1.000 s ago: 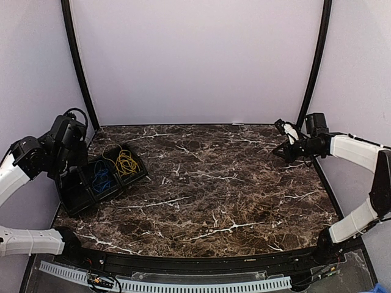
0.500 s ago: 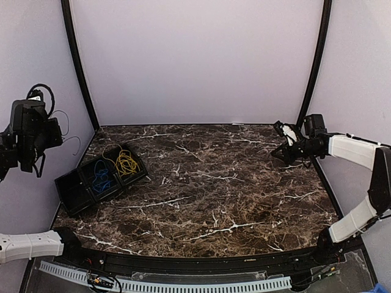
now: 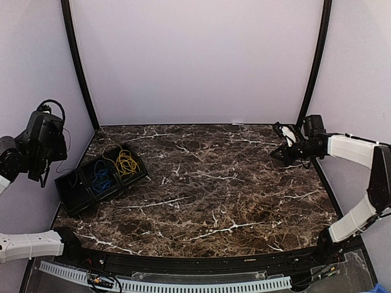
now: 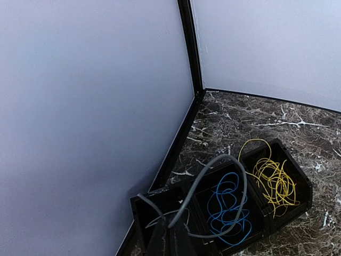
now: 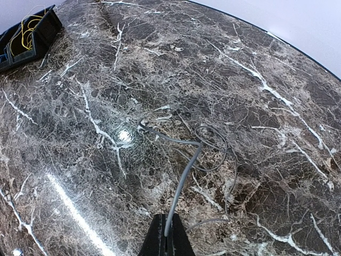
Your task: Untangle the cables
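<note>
In the left wrist view my left gripper is shut on a thin grey cable that loops in the air above a black three-part tray. A blue cable lies coiled in the tray's middle compartment and a yellow cable in the one at the far end. From above, the left gripper hangs at the left wall beside the tray. My right gripper is shut on another grey cable, which curls loosely over the marble. It sits at the table's right edge.
The tray's compartment nearest the left wall holds no blue or yellow wire. Purple walls with black corner posts close in the table on three sides. The marble table top spreads between the two arms.
The left arm lifted away from the tray towards the left wall with its grey cable, rose high, then sank a little. The right arm has barely moved.
</note>
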### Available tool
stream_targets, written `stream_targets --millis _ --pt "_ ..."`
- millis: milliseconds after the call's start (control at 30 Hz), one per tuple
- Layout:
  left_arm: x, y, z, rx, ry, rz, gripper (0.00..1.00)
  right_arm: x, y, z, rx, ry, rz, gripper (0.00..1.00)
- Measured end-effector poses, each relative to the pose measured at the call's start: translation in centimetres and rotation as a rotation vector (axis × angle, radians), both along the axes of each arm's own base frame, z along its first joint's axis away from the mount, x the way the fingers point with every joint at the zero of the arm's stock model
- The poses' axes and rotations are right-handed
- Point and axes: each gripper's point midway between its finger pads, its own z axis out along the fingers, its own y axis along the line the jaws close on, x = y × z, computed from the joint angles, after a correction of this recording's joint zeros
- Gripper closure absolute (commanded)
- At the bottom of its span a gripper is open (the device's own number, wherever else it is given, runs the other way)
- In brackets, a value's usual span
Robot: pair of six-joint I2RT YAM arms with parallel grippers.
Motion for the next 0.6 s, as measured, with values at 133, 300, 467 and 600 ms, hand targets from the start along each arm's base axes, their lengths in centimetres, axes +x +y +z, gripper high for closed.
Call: stream_targets --millis 133,300,467,600 --pt "0.0 0.2 -2.0 0.004 0.04 0.017 1.0 0.0 0.0 -0.1 0.0 0.003 0.004 1.0" --pt "0.5 0.8 -4.3 -0.024 0.082 0.071 1.0 0.0 0.1 -0.1 0.002 0.003 0.007 1.0" --pt "1.2 1.5 -6.5 -0.051 0.139 0.147 1.0 -0.1 0.1 -0.1 0.004 0.003 0.01 1.0" --pt "1.6 1.6 -7.3 -0.064 0.156 0.177 1.0 -0.1 0.2 0.0 0.01 0.003 0.016 1.0"
